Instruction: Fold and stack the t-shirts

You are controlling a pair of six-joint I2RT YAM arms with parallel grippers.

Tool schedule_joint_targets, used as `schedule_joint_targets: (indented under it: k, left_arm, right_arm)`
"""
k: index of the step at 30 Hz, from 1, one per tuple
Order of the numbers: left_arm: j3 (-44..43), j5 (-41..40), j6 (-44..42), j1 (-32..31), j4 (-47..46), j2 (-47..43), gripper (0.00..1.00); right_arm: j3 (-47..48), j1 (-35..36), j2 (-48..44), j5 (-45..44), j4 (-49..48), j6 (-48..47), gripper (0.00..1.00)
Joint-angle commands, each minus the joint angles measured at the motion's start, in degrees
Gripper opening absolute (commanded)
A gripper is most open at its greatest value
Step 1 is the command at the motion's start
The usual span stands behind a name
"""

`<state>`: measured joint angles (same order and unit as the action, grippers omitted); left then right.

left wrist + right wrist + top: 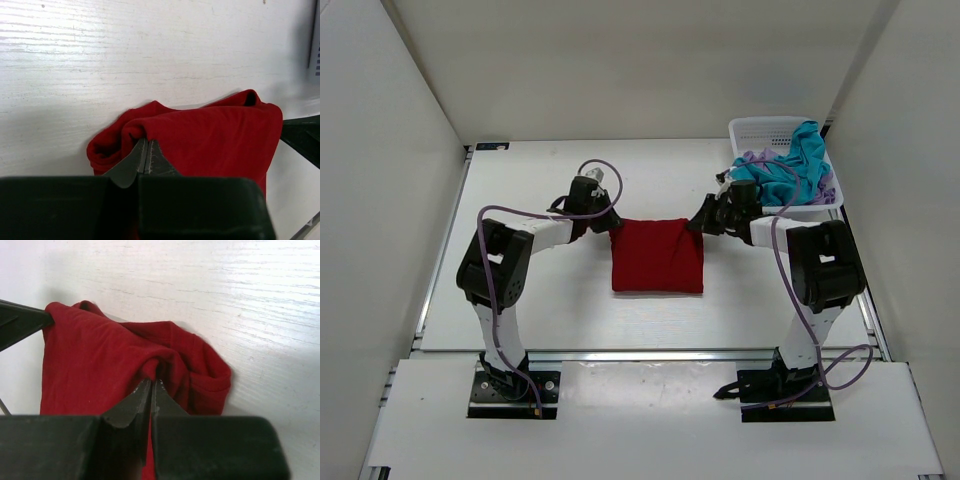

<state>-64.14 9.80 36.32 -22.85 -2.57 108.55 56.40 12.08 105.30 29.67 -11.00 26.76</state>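
Left gripper [146, 149]: pinched closed on the corner of a folded deep red cloth t-shirt [657, 257] lying to its right.
Right gripper [151, 386]: clamped on the opposite corner, to its left.

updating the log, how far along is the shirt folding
Done: the red shirt is folded into a rectangle. In hand: the left claw and right claw are each shut on one of its far corners. Remaining: the teal shirt and lavender shirt lie crumpled in the basket; nothing is stacked.
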Motion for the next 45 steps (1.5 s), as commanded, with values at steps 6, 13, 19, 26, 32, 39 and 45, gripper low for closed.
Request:
schedule_joint_targets:
  k: [6,13,19,26,32,39,45]
  left_arm:
    - [2.3,0.2,1.0,3.8,-2.1,-4.0,0.0]
    - [6.0,0.5,1.9,5.2,-3.9,-7.0,0.0]
    - [5.8,0.8,3.0,5.1,-5.4,-5.4,0.04]
    - [7.8,2.1,5.3,6.5,-9.7,-6.0,0.24]
    - [9.6,2.7,6.8,8.6,-11.1,-11.9,0.44]
    - [10.3,-0.7,5.7,-1.1,-9.9,-18.5,0.39]
    - [12.6,3.6,11.3,-2.7,-18.2,-11.5,0.37]
  right_arm:
    - [-5.6,-3.2,-4.8,0.3,-5.4,2.2,0.0]
    - [-8.0,-5.0,-7.5,0.4,-5.5,2.6,0.0]
    - [-2.7,-4.4,-2.2,0.5,-3.8,1.5,0.0]
    - [4.8,-3.2,1.8,-0.2,-1.7,0.7,0.08]
    - [3.7,-3.9,-2.4,-0.7,-1.3,0.7,0.42]
    - [0.8,0.4,-9.4,-2.7,1.0,-0.4,0.0]
    - [6.1,4.5,-0.2,2.6,-0.4,0.4,0.0]
